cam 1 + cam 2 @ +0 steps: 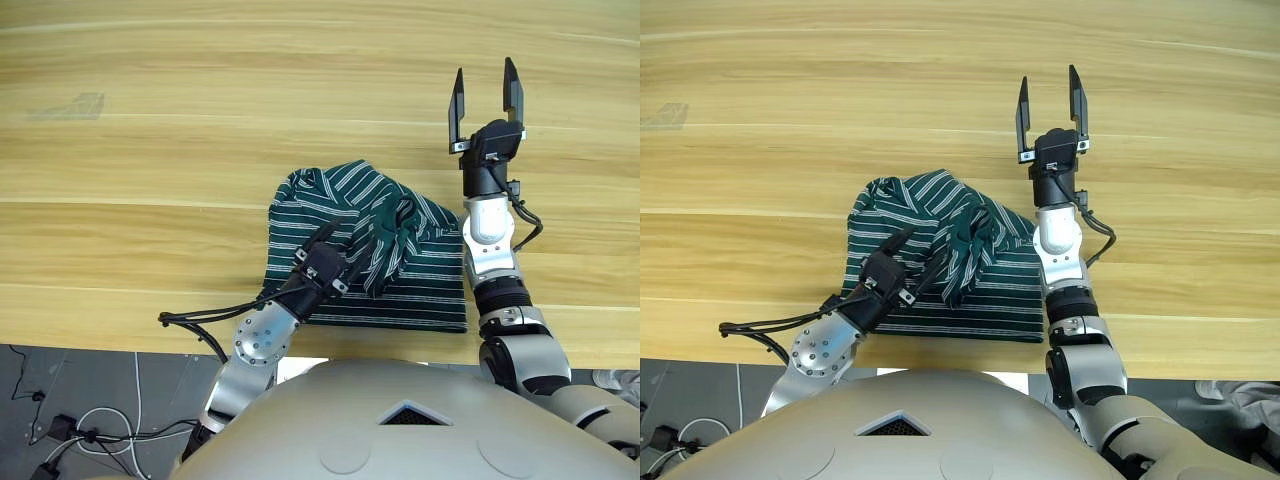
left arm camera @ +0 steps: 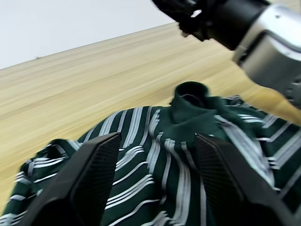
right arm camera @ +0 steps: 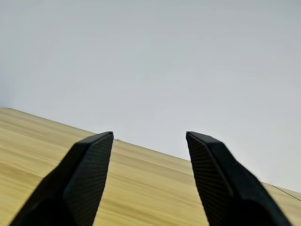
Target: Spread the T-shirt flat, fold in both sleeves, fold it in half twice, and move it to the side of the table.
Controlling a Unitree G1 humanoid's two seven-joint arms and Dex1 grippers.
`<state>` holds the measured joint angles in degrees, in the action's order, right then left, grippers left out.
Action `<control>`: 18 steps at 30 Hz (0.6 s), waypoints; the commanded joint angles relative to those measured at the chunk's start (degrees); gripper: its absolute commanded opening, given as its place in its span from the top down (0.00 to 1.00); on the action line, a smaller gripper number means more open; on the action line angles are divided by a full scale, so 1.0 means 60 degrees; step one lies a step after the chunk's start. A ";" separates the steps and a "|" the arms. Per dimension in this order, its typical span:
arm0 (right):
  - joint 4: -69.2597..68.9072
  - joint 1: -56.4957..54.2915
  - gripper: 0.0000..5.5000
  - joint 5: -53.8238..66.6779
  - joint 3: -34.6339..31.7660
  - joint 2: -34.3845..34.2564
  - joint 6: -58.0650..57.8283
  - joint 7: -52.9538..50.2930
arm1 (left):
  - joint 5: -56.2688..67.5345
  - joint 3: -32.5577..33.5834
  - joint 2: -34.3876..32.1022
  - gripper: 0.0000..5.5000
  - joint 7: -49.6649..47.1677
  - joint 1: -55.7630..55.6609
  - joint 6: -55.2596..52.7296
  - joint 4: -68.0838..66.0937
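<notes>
My left claw (image 2: 157, 140) hangs released over the shirt (image 1: 425, 285), which lies crumpled at the tabletop's (image 1: 150, 150) near edge. My left arm (image 1: 262, 335) hides its near left corner, and I can't make out the sleeves among the folds. My right claw (image 1: 485, 72) is released too, raised past the shirt's far right.

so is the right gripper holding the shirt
No, the right gripper stands open and empty over the table, apart from the striped T-shirt.

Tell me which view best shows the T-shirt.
The left eye view: most of the T-shirt shows, bunched at the near edge of the table. The right eye view matches. The left wrist view gives a close patch of stripes; the right wrist view faces away.
</notes>
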<state>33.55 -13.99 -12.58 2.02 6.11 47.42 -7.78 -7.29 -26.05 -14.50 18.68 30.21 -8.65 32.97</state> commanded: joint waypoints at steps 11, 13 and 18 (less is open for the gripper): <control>-0.0497 0.0125 0.48 -0.0016 0.0079 -0.0016 -0.0280 0.0071 | -0.0209 -0.0654 -0.0243 0.47 0.0048 -0.0294 0.0332 -0.0291; -0.0513 0.0123 0.48 -0.0033 0.0096 -0.0017 -0.0300 0.0064 | -0.0350 -0.0647 -0.0177 0.47 -0.0098 -0.0435 0.0368 -0.0429; -0.0540 0.0119 0.48 -0.0104 0.0138 -0.0014 -0.0305 0.0029 | -0.0429 -0.0687 -0.0035 0.47 -0.0257 -0.0611 0.0387 -0.0595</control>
<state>31.06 -13.66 -12.60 2.59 6.01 46.32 -7.60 -9.17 -29.92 -15.07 17.80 27.18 -6.31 29.97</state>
